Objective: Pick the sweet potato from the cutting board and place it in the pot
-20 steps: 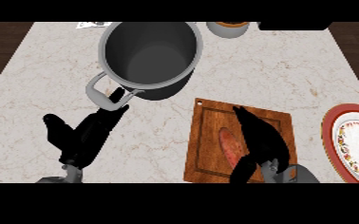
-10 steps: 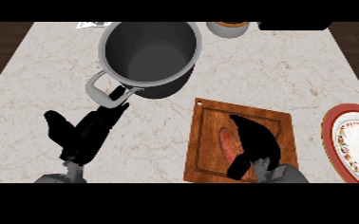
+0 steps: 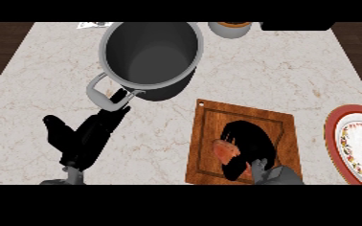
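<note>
A reddish sweet potato [image 3: 225, 149] lies on the wooden cutting board [image 3: 240, 114] at the lower right. My right hand [image 3: 249, 146] covers it from above, fingers curled over it, and only its left end shows. The grey pot [image 3: 151, 54] stands at the upper middle, empty, with a handle [image 3: 104, 95] toward me. My left hand [image 3: 86, 138] rests open on the counter at the lower left, its fingertips close to that handle.
A plate [image 3: 345, 141] with a red patterned rim sits at the right edge. A small bowl [image 3: 230, 28] stands behind the pot at the counter's far edge. A dark object [image 3: 297, 26] lies at the far right corner.
My right hand has come down onto the board and its fingers have curled over the sweet potato. The left hand has barely shifted.
</note>
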